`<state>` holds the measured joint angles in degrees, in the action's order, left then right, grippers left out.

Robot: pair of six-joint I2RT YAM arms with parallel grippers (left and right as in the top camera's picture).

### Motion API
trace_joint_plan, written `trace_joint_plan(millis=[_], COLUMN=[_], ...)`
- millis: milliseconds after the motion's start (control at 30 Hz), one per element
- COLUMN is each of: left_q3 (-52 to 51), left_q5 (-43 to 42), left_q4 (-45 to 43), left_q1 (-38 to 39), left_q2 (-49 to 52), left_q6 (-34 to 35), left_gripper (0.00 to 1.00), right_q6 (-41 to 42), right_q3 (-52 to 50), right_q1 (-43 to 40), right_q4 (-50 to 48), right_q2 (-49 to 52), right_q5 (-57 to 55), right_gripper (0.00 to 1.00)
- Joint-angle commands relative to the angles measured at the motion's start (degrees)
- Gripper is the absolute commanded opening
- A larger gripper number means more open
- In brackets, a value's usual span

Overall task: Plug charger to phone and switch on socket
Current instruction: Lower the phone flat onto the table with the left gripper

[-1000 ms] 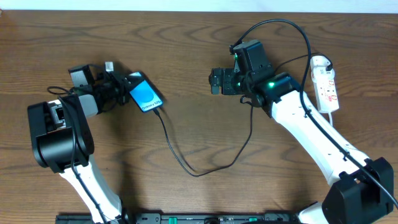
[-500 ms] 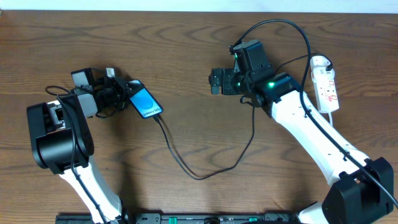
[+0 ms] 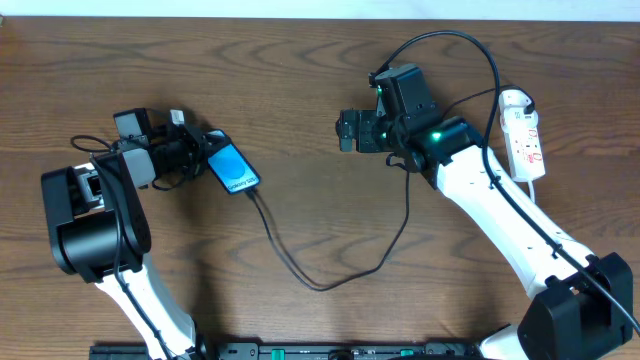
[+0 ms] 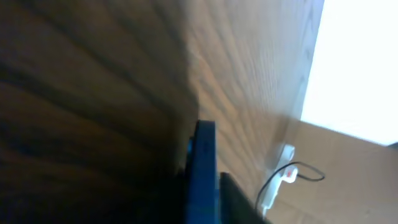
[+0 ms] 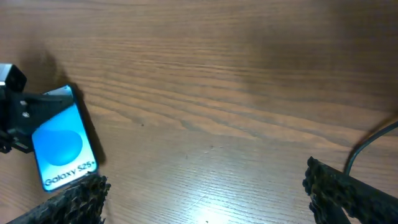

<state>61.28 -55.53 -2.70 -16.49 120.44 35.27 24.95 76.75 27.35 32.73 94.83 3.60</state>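
The phone has settled lower onto the table, with the charger meeting its lower end, so plugging looks done. The left jaws flank its top; you cannot tell whether they grip. The right jaws gape empty, well apart from the socket, your likely next target.

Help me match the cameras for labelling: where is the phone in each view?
Overhead: phone left of centre, screen up.
Left wrist: phone bottom centre, an edge-on blue slab.
Right wrist: phone lower left, "Galaxy S25+" readable.
Shared landmark: white power strip, far right overhead, lower right in left wrist; not in right wrist.
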Motion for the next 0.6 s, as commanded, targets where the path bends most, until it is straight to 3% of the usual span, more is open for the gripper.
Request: trace_joint_plan(millis=[0,233,300,433,567], left_q3=[-1.05,-1.05,-1.05,-1.05,-1.05], left_q5=[8.22,8.7,8.7,8.87,11.15], left_q4=[2.58,4.02,4.2,5.03,7.1], left_q1=[-0.13,-0.13,-0.13,-0.13,-0.09], left_q2=[1.51,1.51,1.51,1.51,1.51], left_q6=[-0.37,-0.79,-0.79,-0.79,-0.81], left_gripper=[0.31,0.33,0.43,0.56,0.63], right_q6=[-0.85,-0.85,-0.85,-0.85,-0.85], right_q3=[0.44,0.44,0.44,0.44,0.44], right_q1=[-0.26,-0.26,-0.26,-0.26,-0.26], right_q4=[0.04,0.04,0.04,0.04,0.04], right_q2=[-1.01,-1.01,-1.01,-1.01,-1.01], right_q5=[-0.46,-0.44,-0.44,-0.44,-0.44], right_gripper=[0.99,0.99,0.99,0.99,0.99])
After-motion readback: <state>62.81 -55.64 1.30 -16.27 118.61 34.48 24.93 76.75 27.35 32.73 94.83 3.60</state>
